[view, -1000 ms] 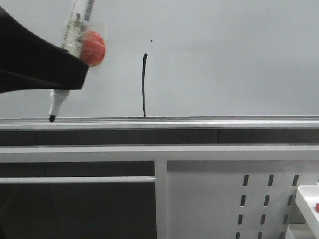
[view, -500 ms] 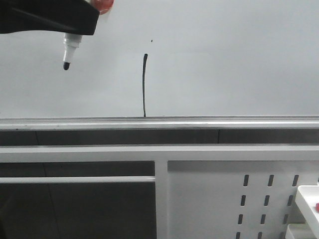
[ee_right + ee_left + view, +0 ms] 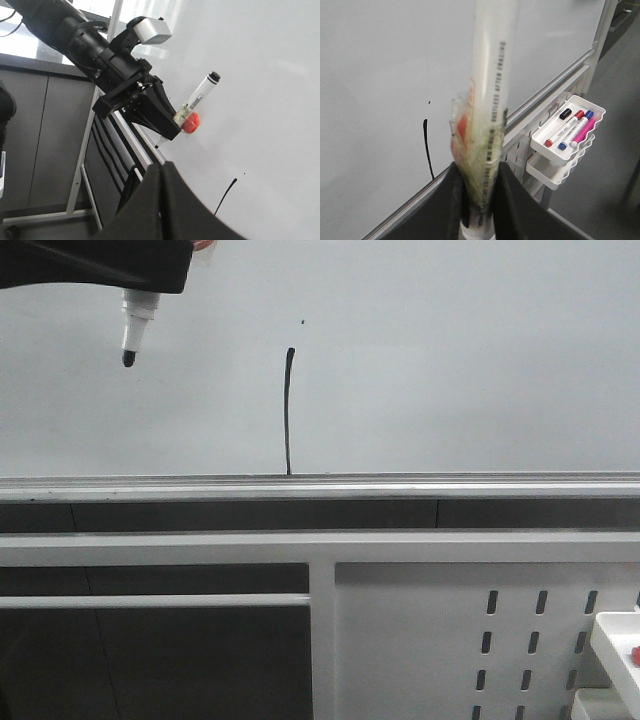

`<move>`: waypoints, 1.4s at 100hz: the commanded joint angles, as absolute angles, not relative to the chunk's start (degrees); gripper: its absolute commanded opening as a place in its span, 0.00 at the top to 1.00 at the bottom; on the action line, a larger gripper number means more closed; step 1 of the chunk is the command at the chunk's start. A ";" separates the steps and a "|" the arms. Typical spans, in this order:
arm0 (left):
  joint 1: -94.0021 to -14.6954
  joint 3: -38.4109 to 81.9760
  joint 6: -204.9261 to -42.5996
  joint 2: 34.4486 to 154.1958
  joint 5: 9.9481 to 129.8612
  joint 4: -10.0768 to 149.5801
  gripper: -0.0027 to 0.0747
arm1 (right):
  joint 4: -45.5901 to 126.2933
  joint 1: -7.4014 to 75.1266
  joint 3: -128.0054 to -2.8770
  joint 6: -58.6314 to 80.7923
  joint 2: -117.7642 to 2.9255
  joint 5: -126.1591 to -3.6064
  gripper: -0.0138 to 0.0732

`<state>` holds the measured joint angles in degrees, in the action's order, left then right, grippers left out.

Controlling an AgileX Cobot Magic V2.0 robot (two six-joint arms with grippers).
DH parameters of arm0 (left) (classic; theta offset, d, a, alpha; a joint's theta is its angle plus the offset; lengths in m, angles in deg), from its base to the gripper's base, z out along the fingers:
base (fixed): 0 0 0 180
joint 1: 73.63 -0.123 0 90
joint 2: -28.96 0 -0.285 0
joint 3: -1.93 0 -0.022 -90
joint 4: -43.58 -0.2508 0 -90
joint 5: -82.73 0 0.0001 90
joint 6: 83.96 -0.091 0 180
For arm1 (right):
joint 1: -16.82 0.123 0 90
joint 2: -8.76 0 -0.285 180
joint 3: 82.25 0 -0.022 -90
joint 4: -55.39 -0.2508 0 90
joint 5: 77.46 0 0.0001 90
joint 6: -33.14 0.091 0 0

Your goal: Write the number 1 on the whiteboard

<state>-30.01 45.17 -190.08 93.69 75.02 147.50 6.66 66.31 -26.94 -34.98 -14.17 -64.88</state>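
Marker (image 3: 487, 120) clamped in left pincer (image 3: 479, 200)

You can read 1 line of print: black capitals running lengthwise down the clear barrel of the marker (image 3: 492, 95) in the left wrist view; the words look like "DUSTLESS AFTER ERASING", though the letters are small and partly blurred

On the whiteboard (image 3: 460, 360) you have the number 1 (image 3: 289, 412), a thin black vertical stroke, slightly curved, reaching down to the rail

The markers in the white tray (image 3: 568, 131) carry label print too small to read
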 commanded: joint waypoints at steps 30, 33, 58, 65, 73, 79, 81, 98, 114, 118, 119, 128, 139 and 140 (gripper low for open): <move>-30.11 43.09 -190.19 92.73 72.21 150.95 0.99 | 3.62 65.96 -28.41 -34.89 -14.42 -78.70 0.92; -30.11 43.09 -190.19 92.73 71.89 150.95 0.99 | 3.62 65.96 -28.41 -34.89 -14.42 -78.97 0.92; -30.11 43.61 -190.19 92.73 68.68 150.95 0.99 | 3.62 65.96 -28.41 -34.89 -14.42 -79.01 0.92; -30.11 44.46 -190.19 92.73 68.36 150.95 0.99 | 3.62 65.96 -28.41 -34.89 -14.42 -79.01 0.92; -30.00 45.50 -190.19 92.51 66.32 150.95 0.99 | 3.62 65.96 -28.41 -34.89 -14.42 -79.01 0.92; -30.00 45.99 -190.19 92.51 64.20 150.95 0.99 | 3.62 65.96 -28.41 -34.89 -14.42 -79.01 0.92; -30.00 45.98 -190.19 92.51 63.65 150.95 0.99 | 3.62 65.96 -28.41 -34.89 -14.42 -79.01 0.92; -30.00 45.98 -191.51 92.51 61.28 150.40 0.99 | 3.62 65.96 -28.41 -34.89 -14.42 -79.01 0.92; -30.00 45.98 -186.10 91.58 62.08 138.39 0.99 | 3.62 65.96 -28.41 -34.89 -14.42 -79.01 0.92; -30.00 45.98 -182.29 90.88 63.59 134.88 0.99 | 3.62 65.96 -28.41 -34.89 -14.42 -79.01 0.92; -30.00 45.98 -181.61 90.72 63.82 133.29 0.99 | 3.62 65.96 -28.41 -34.89 -14.42 -79.01 0.92; -30.00 45.98 -170.12 88.75 67.86 120.29 0.99 | 3.62 65.96 -28.41 -34.89 -14.42 -79.01 0.92; -30.00 45.98 -150.19 85.90 71.95 101.82 0.99 | 3.62 65.96 -28.41 -34.89 -14.42 -79.01 0.92; -30.00 45.98 -147.22 85.71 72.12 99.48 0.99 | 3.62 65.96 -28.41 -34.89 -14.42 -79.01 0.92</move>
<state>-30.01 47.53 -164.78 88.46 68.62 114.31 3.85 66.31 -26.94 -34.80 -14.04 -75.71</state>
